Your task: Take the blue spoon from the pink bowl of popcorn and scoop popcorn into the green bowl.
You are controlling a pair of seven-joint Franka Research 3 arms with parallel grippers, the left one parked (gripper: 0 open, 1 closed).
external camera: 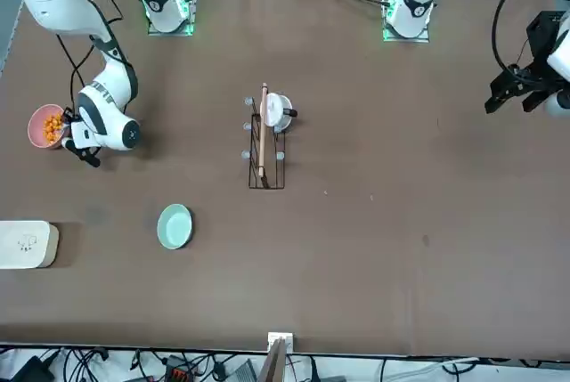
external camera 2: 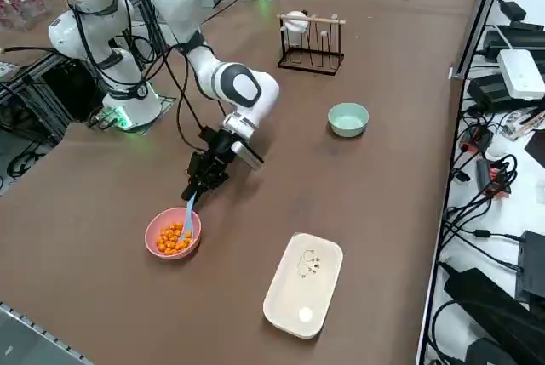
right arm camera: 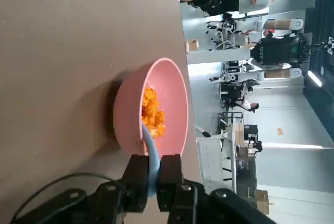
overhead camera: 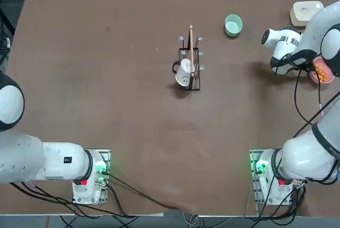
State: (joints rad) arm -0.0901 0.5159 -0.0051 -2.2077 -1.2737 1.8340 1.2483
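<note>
Brown tabletop (external camera 2: pixel 358 203) bare around pink bowl (external camera 2: pixel 158 244). Right gripper (right arm camera: pixel 153 178) clamped blue spoon (right arm camera: pixel 150 144) by handle end, scoop down in popcorn (external camera 2: pixel 174 236). Spoon looked light, thin, bendy, slippery; handle-end hold suited. Green bowl (external camera 2: pixel 348 119) well apart.

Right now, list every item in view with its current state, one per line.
right gripper: shut on the blue spoon's handle
blue spoon: held, tip in the popcorn
pink bowl: upright, holding popcorn
green bowl: upright, empty
white mug: hung on the wire rack
cream box: closed, flat on table
</note>
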